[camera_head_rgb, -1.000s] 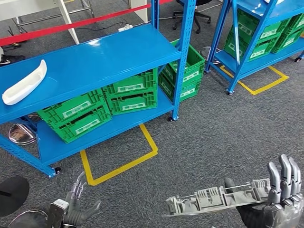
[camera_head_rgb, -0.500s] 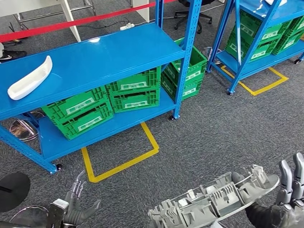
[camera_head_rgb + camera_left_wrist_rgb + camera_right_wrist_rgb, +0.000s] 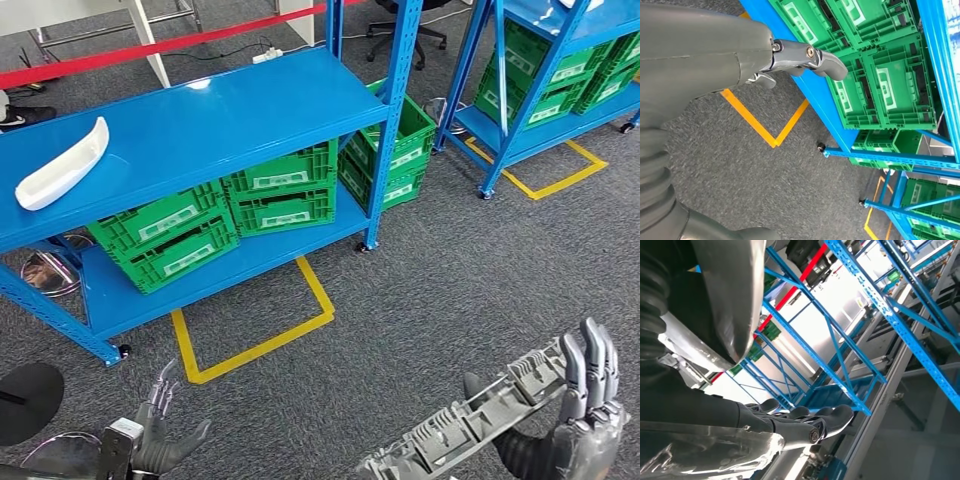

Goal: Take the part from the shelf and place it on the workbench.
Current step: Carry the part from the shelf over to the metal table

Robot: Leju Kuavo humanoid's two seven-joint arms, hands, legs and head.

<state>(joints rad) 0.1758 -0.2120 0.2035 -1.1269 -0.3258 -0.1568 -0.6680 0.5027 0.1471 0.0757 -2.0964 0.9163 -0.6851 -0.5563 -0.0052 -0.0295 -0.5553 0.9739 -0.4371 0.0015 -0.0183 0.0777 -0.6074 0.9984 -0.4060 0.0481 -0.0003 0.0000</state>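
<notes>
Holding the long grey plastic part with ribs (image 3: 483, 420) in the right hand (image 3: 581, 420), low over the grey carpet floor (image 3: 423, 300). Gripping one end of it, fingers (image 3: 592, 365) curling up over its far edge, thumb under, rest of it sticking out toward the left hand (image 3: 155, 440). Hanging that left hand low, fingers spread, holding nothing. Looking done with the taking step, part well apart from the big blue metal shelf (image 3: 226, 120). Remaining: carrying it to the bench and setting it down.
</notes>
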